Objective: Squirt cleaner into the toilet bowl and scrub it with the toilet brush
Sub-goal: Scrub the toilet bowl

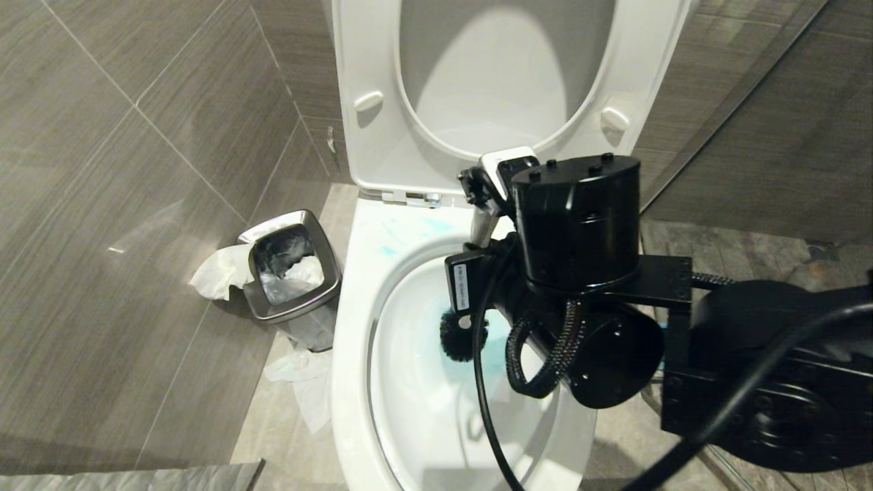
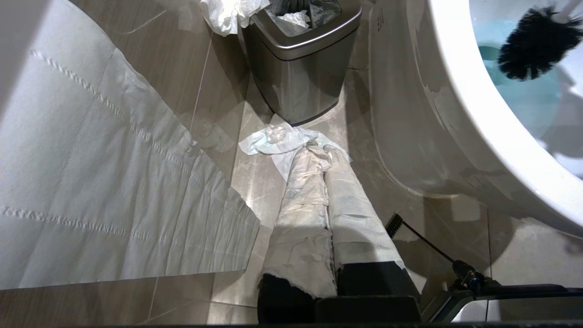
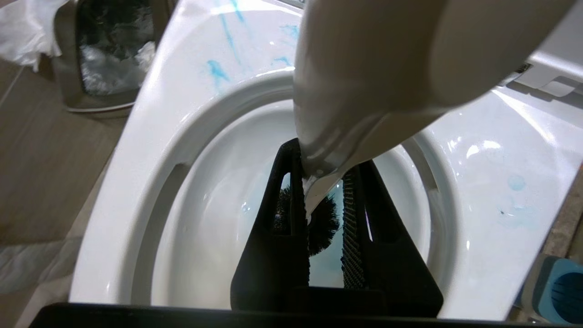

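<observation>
The toilet bowl stands in front of me with its seat and lid raised. Turquoise cleaner smears the back rim and tints the water. My right gripper points down over the basin, shut on the white handle of the toilet brush. The brush's black bristle head hangs inside the bowl just above the water. The brush's blue holder sits on the floor beside the toilet. My left gripper is parked low beside the toilet, shut, its fingers wrapped in white paper.
A square steel bin stands to the left of the toilet, with tissue hanging over its rim. Crumpled paper lies on the floor by the bowl's base. A large paper sheet hangs near the left arm. Tiled walls close in on both sides.
</observation>
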Available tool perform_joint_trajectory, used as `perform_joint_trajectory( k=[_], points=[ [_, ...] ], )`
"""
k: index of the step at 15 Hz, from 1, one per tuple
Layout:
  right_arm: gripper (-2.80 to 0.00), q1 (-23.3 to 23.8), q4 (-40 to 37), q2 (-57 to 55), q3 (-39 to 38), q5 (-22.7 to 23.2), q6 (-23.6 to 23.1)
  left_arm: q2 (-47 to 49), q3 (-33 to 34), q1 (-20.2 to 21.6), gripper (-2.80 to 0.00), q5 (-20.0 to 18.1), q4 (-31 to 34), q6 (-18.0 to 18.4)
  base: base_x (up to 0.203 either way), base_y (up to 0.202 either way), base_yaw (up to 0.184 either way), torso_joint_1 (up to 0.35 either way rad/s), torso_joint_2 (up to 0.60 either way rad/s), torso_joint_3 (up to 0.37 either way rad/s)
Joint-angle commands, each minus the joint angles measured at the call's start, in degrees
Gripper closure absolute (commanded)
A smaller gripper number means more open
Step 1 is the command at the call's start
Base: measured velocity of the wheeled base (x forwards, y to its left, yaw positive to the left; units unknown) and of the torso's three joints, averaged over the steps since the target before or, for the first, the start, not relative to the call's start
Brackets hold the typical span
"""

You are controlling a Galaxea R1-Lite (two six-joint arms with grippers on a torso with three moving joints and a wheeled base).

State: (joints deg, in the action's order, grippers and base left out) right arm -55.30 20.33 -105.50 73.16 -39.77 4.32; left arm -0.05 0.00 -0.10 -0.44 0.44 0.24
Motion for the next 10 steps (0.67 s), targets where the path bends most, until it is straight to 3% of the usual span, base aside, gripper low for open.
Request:
perform_joint_trajectory(
  k=[1,10],
  points=[
    [0.0,2.2,2.5,-5.7,0.2,-0.3,0.0,0.0,0.1,0.0,0.0,0.0,0.0,0.0,0.0,0.0,0.0,0.0,0.0,0.0],
    [0.0,5.5,11.8,-14.3,0.1,-0.7,-1.0,0.0,0.1,0.0,0.0,0.0,0.0,0.0,0.0,0.0,0.0,0.0,0.0,0.0]
  ],
)
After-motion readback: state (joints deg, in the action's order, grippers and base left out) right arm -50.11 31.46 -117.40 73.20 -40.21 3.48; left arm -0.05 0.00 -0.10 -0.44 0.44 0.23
